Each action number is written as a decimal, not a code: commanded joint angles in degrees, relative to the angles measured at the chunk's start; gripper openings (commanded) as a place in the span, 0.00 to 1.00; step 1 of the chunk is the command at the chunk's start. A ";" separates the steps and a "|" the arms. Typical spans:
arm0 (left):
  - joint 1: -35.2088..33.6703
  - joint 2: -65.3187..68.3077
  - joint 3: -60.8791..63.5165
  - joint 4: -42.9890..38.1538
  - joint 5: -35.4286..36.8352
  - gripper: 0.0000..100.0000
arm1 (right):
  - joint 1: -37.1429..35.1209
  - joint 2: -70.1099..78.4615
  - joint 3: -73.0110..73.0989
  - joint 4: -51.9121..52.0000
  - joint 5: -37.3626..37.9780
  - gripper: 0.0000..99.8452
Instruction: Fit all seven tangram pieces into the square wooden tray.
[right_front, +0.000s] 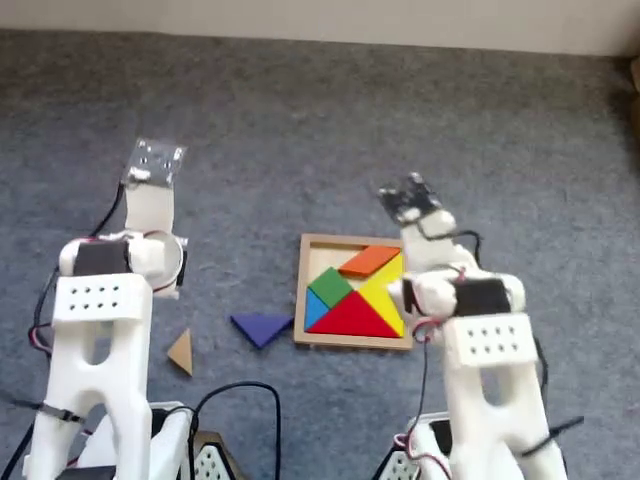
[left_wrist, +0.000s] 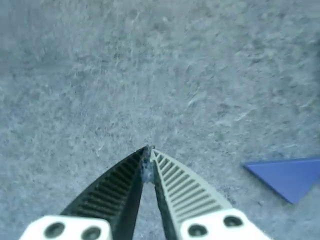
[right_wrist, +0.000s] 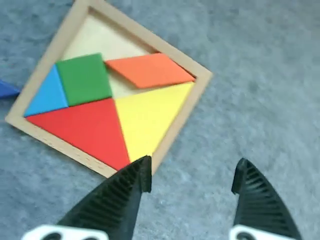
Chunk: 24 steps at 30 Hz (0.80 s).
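Already seated: five pieces lie in the square wooden tray (right_front: 304, 290): the orange parallelogram (right_front: 368, 259), green square (right_front: 329, 284), light blue triangle (right_front: 314, 311), red triangle (right_front: 355, 316) and yellow triangle (right_front: 384, 288).
Open gap: bare wood (right_front: 322, 250) shows in the tray's 11 o'clock corner, bounded by the green square, the orange parallelogram and the rim.
Loose pieces: the dark blue triangle (right_front: 260, 327) lies flat on the worktop (right_front: 300, 120), just beside the tray at its 8 o'clock. The tan triangle (right_front: 181, 352) lies farther out the same way, well apart from the tray.
Blue triangle's axis: in the high view its long edge runs 9 to 3, with the apex toward 6.
Left end effector (right_front: 150, 168): pressed together and holding nothing, over bare worktop. The dark blue triangle lies toward its 5 o'clock and the tan triangle toward 6.
Right end effector (right_wrist: 192, 172): spread and empty, hovering off the tray's 1-to-3 o'clock side. The dark blue triangle lies toward its 8 o'clock, with the tray between.
Nearer arm: the left one is clearly nearer to the dark blue triangle. The left arm has the unobstructed line to it and is plainly closer to the tan triangle.
Progress: likely five of seven placed.
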 joint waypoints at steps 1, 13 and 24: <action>-1.27 -1.54 4.44 -5.10 -0.62 0.01 | -3.56 8.75 -7.43 0.04 0.79 0.26; -1.27 -1.19 14.29 -15.91 -0.70 0.01 | -11.30 30.46 -18.15 -6.64 13.80 0.26; -1.19 -1.19 14.37 -15.91 -0.79 0.01 | -11.30 41.19 -18.33 -14.20 16.18 0.26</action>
